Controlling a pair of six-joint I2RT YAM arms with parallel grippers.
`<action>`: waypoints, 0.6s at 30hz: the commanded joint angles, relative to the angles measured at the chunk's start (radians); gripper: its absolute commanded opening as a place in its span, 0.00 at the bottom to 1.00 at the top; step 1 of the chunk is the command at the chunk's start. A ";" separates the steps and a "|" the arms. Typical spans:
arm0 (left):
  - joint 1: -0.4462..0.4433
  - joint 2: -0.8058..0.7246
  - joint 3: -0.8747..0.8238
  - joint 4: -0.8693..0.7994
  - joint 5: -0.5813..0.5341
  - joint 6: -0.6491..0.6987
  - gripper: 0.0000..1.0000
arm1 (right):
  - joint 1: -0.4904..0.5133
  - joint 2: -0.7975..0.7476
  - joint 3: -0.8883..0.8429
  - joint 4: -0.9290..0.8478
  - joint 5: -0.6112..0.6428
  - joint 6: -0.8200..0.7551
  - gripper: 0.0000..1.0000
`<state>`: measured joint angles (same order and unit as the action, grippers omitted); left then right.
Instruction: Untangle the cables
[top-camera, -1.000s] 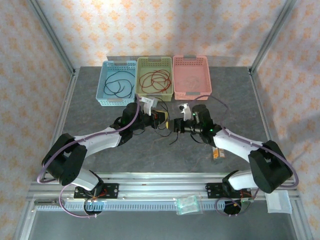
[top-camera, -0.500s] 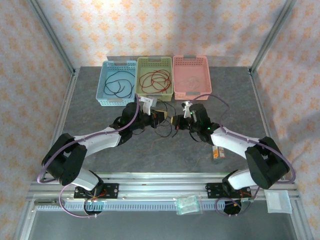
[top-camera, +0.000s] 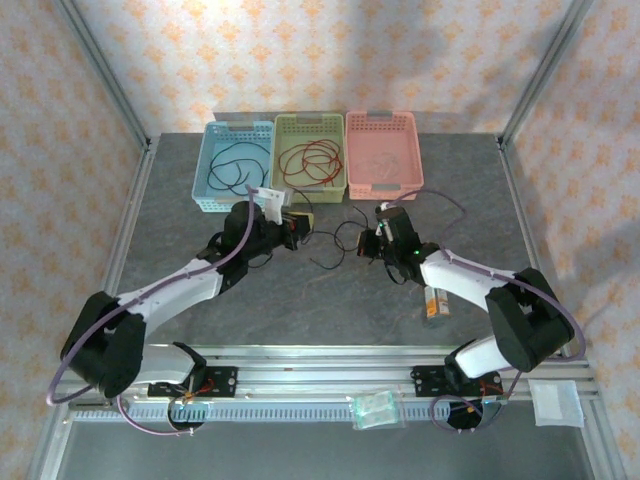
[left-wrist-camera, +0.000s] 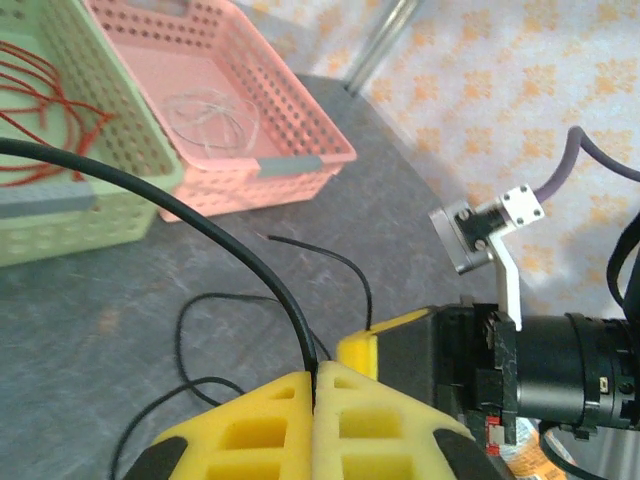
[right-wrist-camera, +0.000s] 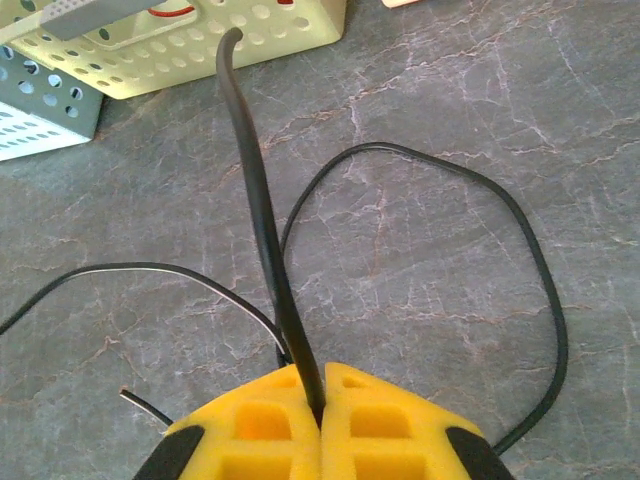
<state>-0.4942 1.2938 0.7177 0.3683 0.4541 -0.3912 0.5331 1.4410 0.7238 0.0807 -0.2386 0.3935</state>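
A black cable (top-camera: 338, 240) lies in loose loops on the grey table between my two grippers. My left gripper (top-camera: 297, 221) is shut on one stretch of it; in the left wrist view the black cable (left-wrist-camera: 230, 255) rises from the closed yellow fingers (left-wrist-camera: 250, 430) of the left gripper (left-wrist-camera: 315, 378). My right gripper (top-camera: 366, 241) is shut on another stretch; in the right wrist view the black cable (right-wrist-camera: 262, 230) stands up out of the right gripper (right-wrist-camera: 321, 385). More black cables (top-camera: 232, 170) lie in the blue basket, red cables (top-camera: 308, 160) in the green one, and a pale cable (left-wrist-camera: 212, 108) in the pink one.
Three baskets stand in a row at the back: blue basket (top-camera: 205, 175), green basket (top-camera: 281, 130), pink basket (top-camera: 413, 150). A small orange object (top-camera: 435, 301) lies by the right arm. A plastic bag (top-camera: 375, 408) rests on the front rail.
The right gripper has closed on the black cable. The left gripper has pulled back to the left and the right one has shifted slightly right, so the grippers stand farther apart.
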 joint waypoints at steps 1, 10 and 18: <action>0.020 -0.064 0.050 -0.126 -0.110 0.068 0.00 | -0.003 -0.024 0.001 -0.013 0.033 -0.001 0.00; 0.100 -0.167 0.217 -0.330 -0.235 0.135 0.00 | -0.005 -0.065 -0.021 -0.039 0.066 -0.023 0.00; 0.157 -0.160 0.498 -0.518 -0.344 0.199 0.00 | -0.004 -0.060 -0.020 -0.041 0.062 -0.028 0.00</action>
<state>-0.3576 1.1503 1.1362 -0.0513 0.1761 -0.2356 0.5331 1.3991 0.7105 0.0593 -0.2081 0.3840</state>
